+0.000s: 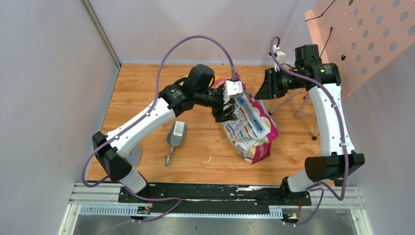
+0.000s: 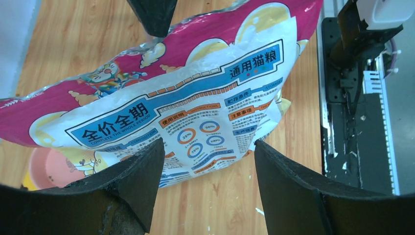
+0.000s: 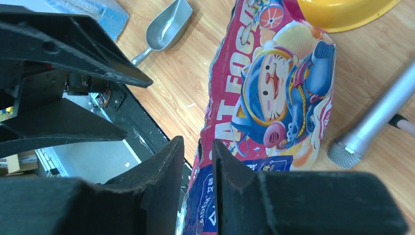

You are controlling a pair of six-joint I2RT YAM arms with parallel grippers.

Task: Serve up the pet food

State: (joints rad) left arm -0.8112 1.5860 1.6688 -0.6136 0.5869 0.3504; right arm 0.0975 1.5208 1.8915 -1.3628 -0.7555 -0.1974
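- The right gripper (image 3: 198,147) is part open around the top edge of the cat-food bag (image 1: 252,129), which stands on the wooden table (image 1: 147,93).
- The left gripper (image 2: 209,147) is released, its jaws spread wide, with the bag's printed face just ahead of them.
- The pet food itself is hidden; only the bag shows.
- A metal scoop (image 1: 176,134) lies beside the left arm.
- A yellow bowl (image 3: 342,12) sits beyond the right gripper.
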